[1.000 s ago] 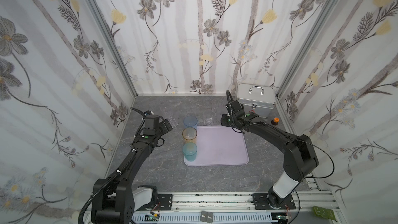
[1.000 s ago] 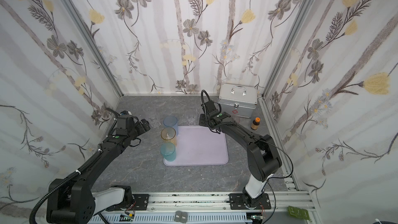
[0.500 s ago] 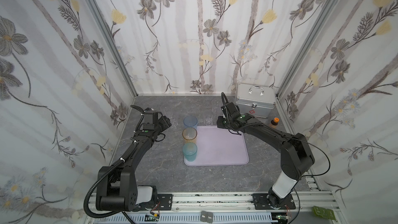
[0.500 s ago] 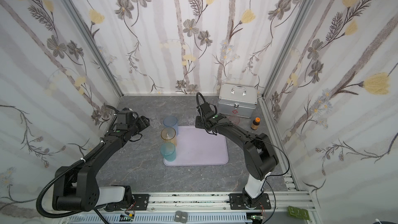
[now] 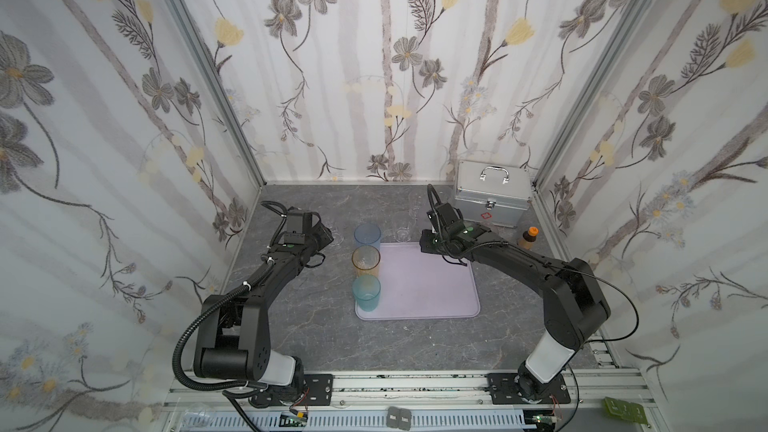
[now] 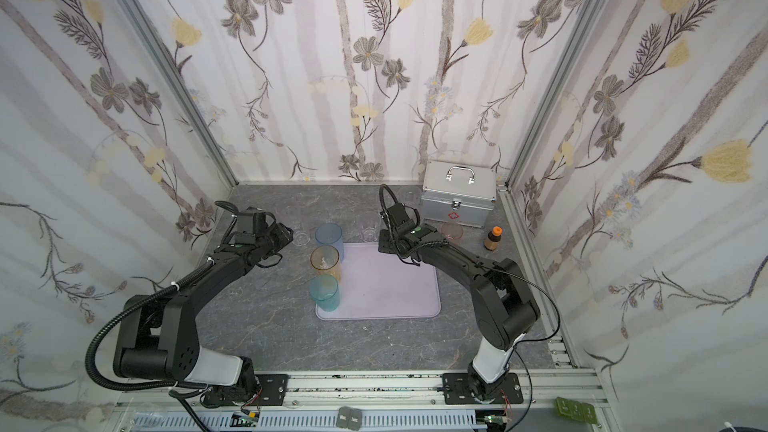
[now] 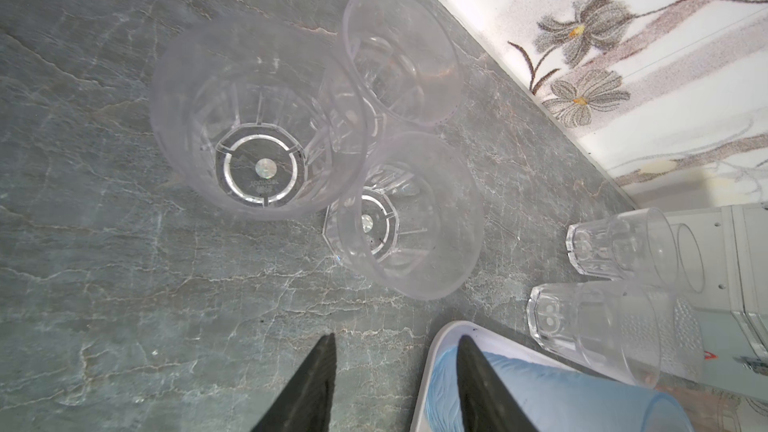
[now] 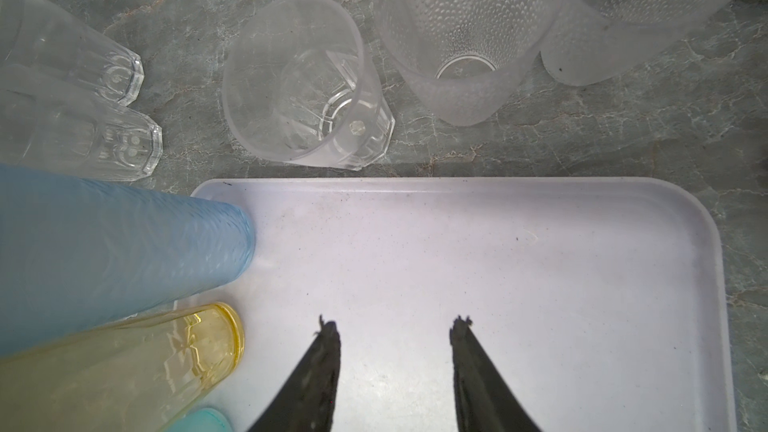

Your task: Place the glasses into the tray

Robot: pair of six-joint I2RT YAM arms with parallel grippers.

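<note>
Three clear glasses [image 7: 266, 110] stand just ahead of my half-open, empty left gripper [image 7: 395, 336]; right gripper [image 8: 392, 322], equally parted, hovers over the tray [image 8: 540, 284]'s far edge.

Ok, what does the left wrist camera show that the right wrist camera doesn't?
Only the left wrist view: one of the three clear faceted tumblers clustered on the table, the floral wall, and the open left gripper.
Only the right wrist view: the amber tumbler, the teal tumbler's edge, most of the lilac tray's bare floor, and the open right gripper.
Both: the blue tumbler standing in a corner of that tray.
</note>
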